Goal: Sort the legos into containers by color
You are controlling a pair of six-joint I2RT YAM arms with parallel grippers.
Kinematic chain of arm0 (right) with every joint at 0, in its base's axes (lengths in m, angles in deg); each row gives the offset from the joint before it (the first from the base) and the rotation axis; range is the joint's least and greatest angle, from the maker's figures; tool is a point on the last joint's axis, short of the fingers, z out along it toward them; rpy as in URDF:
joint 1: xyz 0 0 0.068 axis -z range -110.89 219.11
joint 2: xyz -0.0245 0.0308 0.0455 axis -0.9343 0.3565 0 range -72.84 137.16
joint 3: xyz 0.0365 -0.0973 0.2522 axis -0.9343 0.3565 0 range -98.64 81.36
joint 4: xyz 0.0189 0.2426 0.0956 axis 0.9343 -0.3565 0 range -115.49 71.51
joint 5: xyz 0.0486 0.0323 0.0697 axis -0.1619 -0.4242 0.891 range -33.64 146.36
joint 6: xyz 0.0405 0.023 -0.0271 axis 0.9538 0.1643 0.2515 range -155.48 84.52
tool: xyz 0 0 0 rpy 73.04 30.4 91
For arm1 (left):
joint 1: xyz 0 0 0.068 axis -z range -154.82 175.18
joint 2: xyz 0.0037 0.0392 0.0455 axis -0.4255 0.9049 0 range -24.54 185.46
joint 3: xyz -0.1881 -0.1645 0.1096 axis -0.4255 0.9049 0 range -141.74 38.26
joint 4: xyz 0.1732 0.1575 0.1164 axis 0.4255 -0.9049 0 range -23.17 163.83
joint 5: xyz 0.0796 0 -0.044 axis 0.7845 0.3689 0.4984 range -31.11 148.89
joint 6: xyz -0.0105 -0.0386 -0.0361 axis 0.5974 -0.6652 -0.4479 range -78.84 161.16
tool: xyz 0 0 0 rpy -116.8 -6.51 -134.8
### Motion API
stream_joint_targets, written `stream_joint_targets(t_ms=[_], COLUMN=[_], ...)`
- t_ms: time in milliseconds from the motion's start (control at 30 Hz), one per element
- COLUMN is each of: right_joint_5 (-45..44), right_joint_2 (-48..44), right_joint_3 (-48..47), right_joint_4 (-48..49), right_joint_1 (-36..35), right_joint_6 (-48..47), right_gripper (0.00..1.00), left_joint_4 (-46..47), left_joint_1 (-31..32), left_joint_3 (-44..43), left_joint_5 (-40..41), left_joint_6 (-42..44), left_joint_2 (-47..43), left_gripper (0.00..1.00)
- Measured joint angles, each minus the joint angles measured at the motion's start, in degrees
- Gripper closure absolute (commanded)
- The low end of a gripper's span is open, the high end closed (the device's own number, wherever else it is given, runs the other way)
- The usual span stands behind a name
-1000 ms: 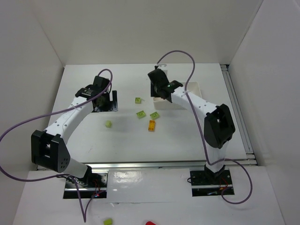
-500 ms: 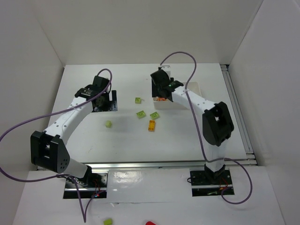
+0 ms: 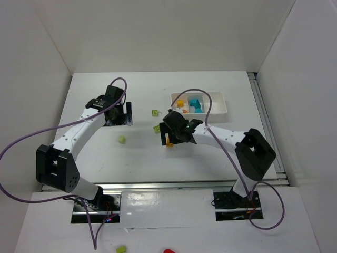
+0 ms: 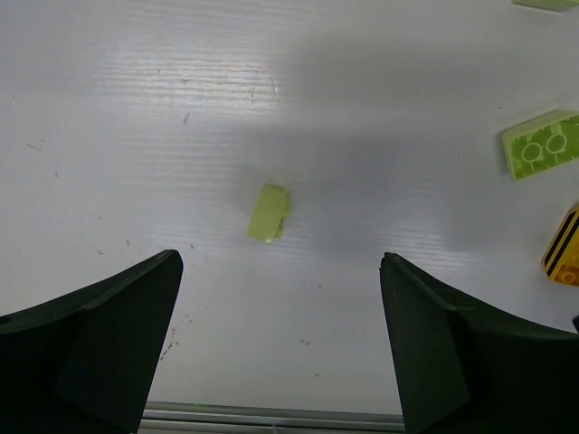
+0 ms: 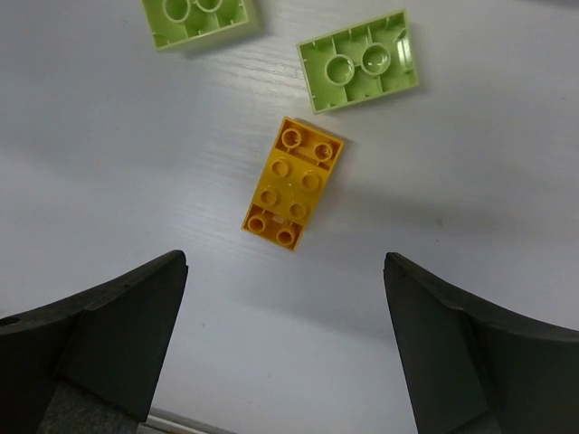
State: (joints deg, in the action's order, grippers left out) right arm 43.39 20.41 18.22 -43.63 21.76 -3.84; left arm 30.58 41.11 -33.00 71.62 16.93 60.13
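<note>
The white tray (image 3: pixel 225 103) lies at the back right, with orange legos (image 3: pixel 180 103) in its left compartment and cyan ones (image 3: pixel 196 103) in the middle one. My right gripper (image 3: pixel 176 133) (image 5: pixel 285 262) hangs open just over an orange brick (image 3: pixel 168 141) (image 5: pixel 292 183), which lies ahead of the fingertips. Two lime green bricks (image 5: pixel 365 61) (image 5: pixel 199 18) lie beyond it. My left gripper (image 3: pixel 116 112) (image 4: pixel 280 259) is open and empty at the back left. A small lime green brick (image 3: pixel 121 139) (image 4: pixel 269 213) lies on the table ahead of it.
Another green brick (image 3: pixel 155 112) lies left of the tray. White walls close in the table on three sides, and a metal rail (image 3: pixel 266 126) runs along its right edge. A green piece (image 3: pixel 121 248) and a red one (image 3: pixel 168 251) lie off the table, near the camera.
My right gripper has swung from over the tray's left compartment back to the middle of the table above the orange brick, and its jaws have opened. The left arm has stayed still.
</note>
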Motion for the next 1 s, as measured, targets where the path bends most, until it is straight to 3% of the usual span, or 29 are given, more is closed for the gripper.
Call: stream_joint_targets(t_ms=[167,300,433,500,767,1000], right_joint_5=[1.6,1.7,0.9,0.2,-5.5,-8.8], right_joint_2=[6.7,11.1,13.0,13.1,7.1,2.7], right_joint_3=[-0.1,-1.2,-3.0,-3.2,-4.4,-15.6], right_joint_4=[3.3,4.3,5.0,4.9,-0.9,-2.7], right_joint_1=[0.1,0.1,-0.3,-0.5,-0.9,5.7], right_joint_6=[1.2,1.6,1.8,1.8,1.1,-3.5], right_gripper=[0.16,0.31,0.63,0.71,0.73,0.71], left_joint_4=[0.0,0.0,0.0,0.0,0.0,0.0], left_joint_1=[0.0,0.0,0.0,0.0,0.0,0.0], left_joint_3=[0.0,0.0,0.0,0.0,0.0,0.0], left_joint_5=[-0.1,-0.1,-0.1,-0.1,0.2,0.2], left_joint_6=[0.0,0.0,0.0,-0.1,0.0,-0.2], left_joint_2=[0.0,0.0,0.0,0.0,0.0,0.0], left_gripper=[0.0,0.0,0.0,0.0,0.0,0.0])
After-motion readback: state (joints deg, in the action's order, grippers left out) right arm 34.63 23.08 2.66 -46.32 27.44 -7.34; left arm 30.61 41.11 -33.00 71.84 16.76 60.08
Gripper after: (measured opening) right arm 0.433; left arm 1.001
